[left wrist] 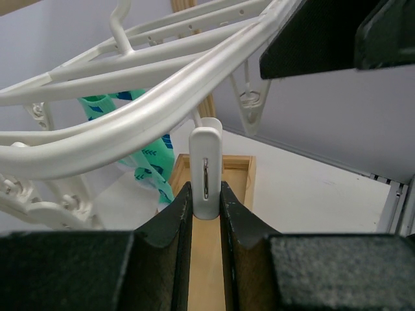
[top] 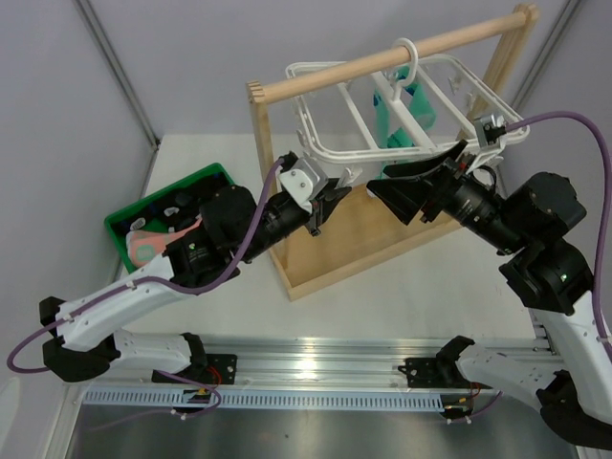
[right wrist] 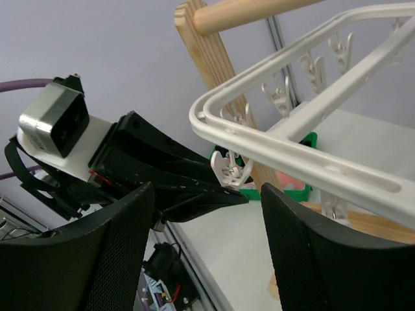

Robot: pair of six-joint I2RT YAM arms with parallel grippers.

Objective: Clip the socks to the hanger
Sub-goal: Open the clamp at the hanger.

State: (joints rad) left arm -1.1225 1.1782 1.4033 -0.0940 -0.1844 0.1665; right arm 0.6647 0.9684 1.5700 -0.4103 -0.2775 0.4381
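The white hanger (top: pixel 300 105) hangs by its hook from the wooden rod. My left gripper (top: pixel 335 199) is at its near left edge, shut on one dangling white clip (left wrist: pixel 206 162); the fingers (left wrist: pixel 175 220) press the clip from both sides below the frame (left wrist: pixel 162 97). My right gripper (top: pixel 378 184) is open and empty, just right of the left one, under the frame (right wrist: pixel 292 139) and facing that clip (right wrist: pixel 230 170). A salmon-pink sock (top: pixel 143 247) and black socks (top: pixel 186 201) lie in the green bin (top: pixel 120 225).
The light wooden rack (top: pixel 325 253) with its round rod (top: pixel 382 59) stands mid-table; its base is under both grippers. Teal-green socks (top: pixel 406 120) hang clipped at the hanger's far side and show in the left wrist view (left wrist: pixel 152 172). Grey walls stand behind.
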